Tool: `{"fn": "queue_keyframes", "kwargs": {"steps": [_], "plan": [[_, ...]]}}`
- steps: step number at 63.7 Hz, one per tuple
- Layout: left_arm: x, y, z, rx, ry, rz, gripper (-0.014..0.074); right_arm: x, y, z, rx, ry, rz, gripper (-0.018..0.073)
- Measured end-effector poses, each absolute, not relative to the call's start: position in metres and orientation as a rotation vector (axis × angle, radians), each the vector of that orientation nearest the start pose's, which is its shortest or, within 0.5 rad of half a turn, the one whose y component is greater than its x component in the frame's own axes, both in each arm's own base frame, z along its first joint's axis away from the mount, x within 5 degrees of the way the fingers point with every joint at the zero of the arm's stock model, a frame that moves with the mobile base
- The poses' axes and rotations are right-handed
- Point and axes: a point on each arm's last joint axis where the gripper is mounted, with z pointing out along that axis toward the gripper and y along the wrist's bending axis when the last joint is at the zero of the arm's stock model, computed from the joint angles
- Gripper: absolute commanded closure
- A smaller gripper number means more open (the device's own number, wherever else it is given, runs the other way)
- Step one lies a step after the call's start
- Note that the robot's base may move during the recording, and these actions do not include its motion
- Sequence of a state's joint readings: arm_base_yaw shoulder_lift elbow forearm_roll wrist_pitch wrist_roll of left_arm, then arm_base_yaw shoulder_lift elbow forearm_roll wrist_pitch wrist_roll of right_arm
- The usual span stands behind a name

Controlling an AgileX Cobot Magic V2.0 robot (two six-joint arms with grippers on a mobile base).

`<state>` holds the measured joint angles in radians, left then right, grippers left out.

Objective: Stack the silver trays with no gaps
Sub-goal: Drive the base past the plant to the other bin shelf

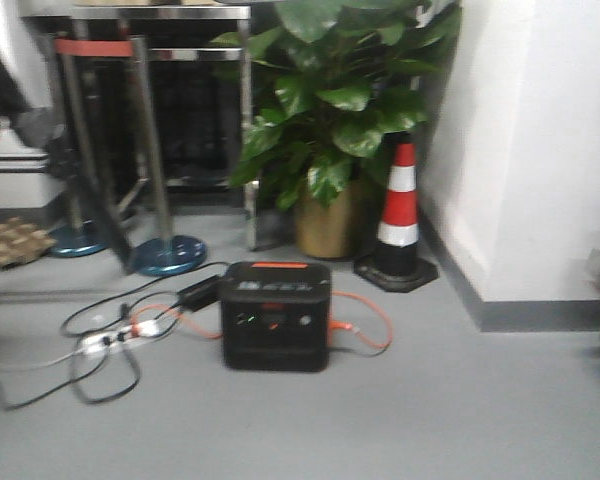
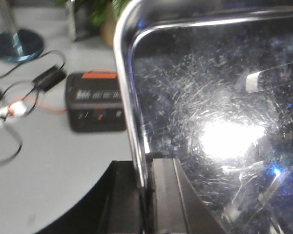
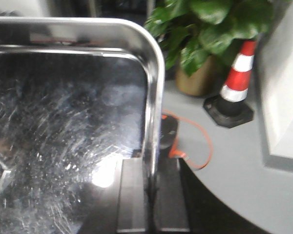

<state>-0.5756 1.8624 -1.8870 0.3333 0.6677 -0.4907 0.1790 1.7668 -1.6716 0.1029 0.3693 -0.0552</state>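
One silver tray (image 2: 210, 97) fills the left wrist view, its scratched shiny bottom reflecting a bright light. My left gripper (image 2: 145, 195) is shut on its left rim, with one black finger (image 2: 124, 200) outside the rim and the other inside. The same silver tray (image 3: 63, 112) shows in the right wrist view. There my right gripper (image 3: 150, 195) is shut on its right rim, one finger (image 3: 134, 195) inside and one outside. The grey floor shows beyond both rims. Neither the tray nor the grippers appear in the front view.
A black and orange power station (image 1: 275, 315) sits on the grey floor with cables (image 1: 110, 345) to its left. Behind it stand a potted plant (image 1: 330, 120), a red-white cone (image 1: 400, 215), stanchion posts (image 1: 150, 150) and a white wall (image 1: 520, 140).
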Motion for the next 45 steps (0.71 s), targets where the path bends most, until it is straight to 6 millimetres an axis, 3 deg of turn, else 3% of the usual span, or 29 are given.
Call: {"fn": "queue_keyframes", "kwargs": {"steps": [45], "plan": [[0.3810,-0.2235,0.3889,0.256,2.069,-0.245,0.0615,0.4206,0.0813,0.3790,-0.156,1.944,0.192,0.0638]]}}
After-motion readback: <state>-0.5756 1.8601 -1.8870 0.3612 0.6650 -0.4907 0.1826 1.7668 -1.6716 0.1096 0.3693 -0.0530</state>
